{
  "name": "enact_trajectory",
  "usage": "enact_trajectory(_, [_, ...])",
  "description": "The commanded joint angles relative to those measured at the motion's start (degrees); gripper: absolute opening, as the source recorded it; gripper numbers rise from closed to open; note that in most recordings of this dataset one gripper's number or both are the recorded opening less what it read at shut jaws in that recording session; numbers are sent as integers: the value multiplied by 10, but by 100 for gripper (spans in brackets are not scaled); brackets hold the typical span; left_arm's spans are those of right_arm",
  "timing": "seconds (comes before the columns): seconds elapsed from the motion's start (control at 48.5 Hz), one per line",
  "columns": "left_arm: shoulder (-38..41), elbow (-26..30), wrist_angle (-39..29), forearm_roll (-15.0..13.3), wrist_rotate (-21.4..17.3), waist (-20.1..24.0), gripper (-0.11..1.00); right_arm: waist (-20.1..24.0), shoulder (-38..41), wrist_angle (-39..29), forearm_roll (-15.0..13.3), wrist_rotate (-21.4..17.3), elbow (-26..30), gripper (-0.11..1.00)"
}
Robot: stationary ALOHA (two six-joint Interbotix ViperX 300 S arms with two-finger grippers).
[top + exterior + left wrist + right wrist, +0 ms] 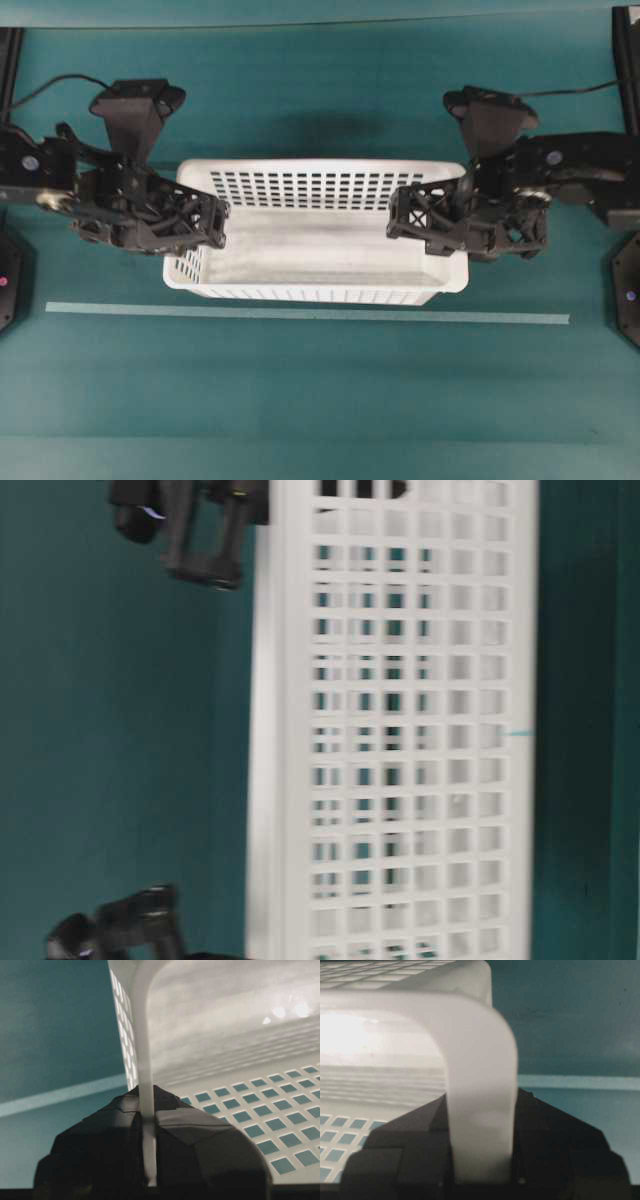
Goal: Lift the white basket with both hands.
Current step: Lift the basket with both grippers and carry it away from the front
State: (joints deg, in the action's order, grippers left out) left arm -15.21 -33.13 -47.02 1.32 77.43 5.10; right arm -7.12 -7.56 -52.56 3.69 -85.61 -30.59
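Both arms reach inward from opposite sides, left gripper [205, 222] and right gripper [410, 222] each clamped over an end rim of the white basket [318, 232] on the green table [320, 380].

White basket [318, 250]: smooth plastic, slight sheen. Table [320, 380]: matt teal. Grippers: matt black.

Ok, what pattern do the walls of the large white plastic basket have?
Rows of small rectangular slots on the large white plastic basket, clearest in the overhead view.
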Motion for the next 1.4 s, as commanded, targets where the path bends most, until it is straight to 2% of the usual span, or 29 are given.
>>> enact_trajectory(0.0, [-12, 40, -11, 0, -5, -6, -2, -5, -10, -11, 0, -3, 25, 22])
enact_trajectory(0.247, [-20, 105, -72, 2, -6, -4, -2, -16, -54, -86, 0, -2, 66, 22])
enact_trajectory(0.392, [-18, 137, -104, 0, -8, -4, -2, -17, -65, -113, 0, 19, 96, 22])
enact_trajectory(0.783, [-17, 226, -182, 2, -11, -4, -2, -18, -54, -204, -3, 53, 185, 21])
enact_trajectory(1.133, [-16, 280, -221, 0, -27, 0, -2, -18, -52, -278, -5, 69, 250, 20])
enact_trajectory(1.381, [-16, 333, -274, 0, -44, 3, -2, -18, -47, -326, -10, 85, 321, 20])
